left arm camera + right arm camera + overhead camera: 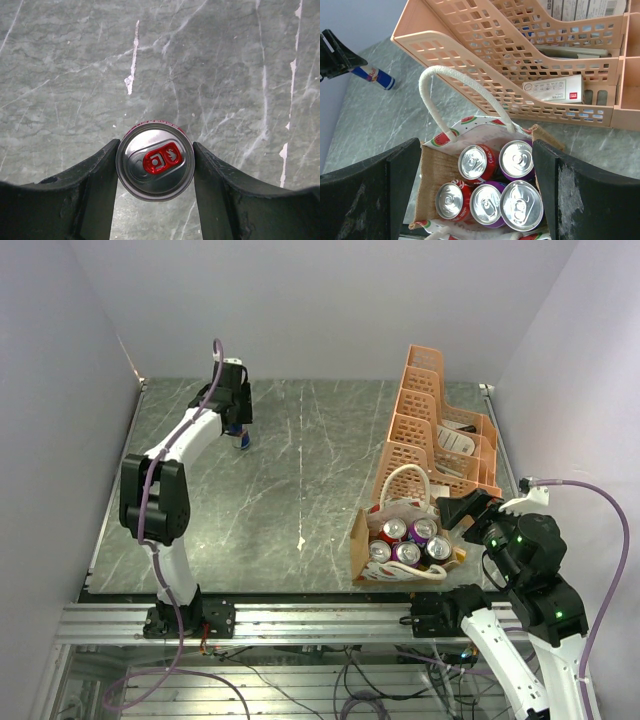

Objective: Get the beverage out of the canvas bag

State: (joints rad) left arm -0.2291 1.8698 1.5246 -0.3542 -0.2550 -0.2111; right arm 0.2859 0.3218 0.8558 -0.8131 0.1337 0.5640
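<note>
Black fingers (90,190) of the left hand (156,146) fill the bottom of its wrist view, clenched against both sides of a beverage can (156,162) that is held tilted above the table (225,60), its silver top and red tab facing the camera. From above, this hand sits at the far left of the table, well apart from the canvas bag (359,540), so this can is outside the bag. The right wrist view catches that can far off, blue and silver, beside the dark hand.

The right hand (476,150) hangs over the canvas bag with its jaws spread wide, gripping nothing; one finger shows on each side of the bag's open mouth. The bag, tan inside with white sides bearing red markings, stands on the near right part of the table, just in front of an orange lattice rack (435,420). One white loop handle (455,85) arches up on the side toward the rack. Inside the bag stand five cans (485,204), tops up and packed close: two red, two purple, and one whose side is hidden. The rack's slots hold flat boxes and papers (552,90)
</note>
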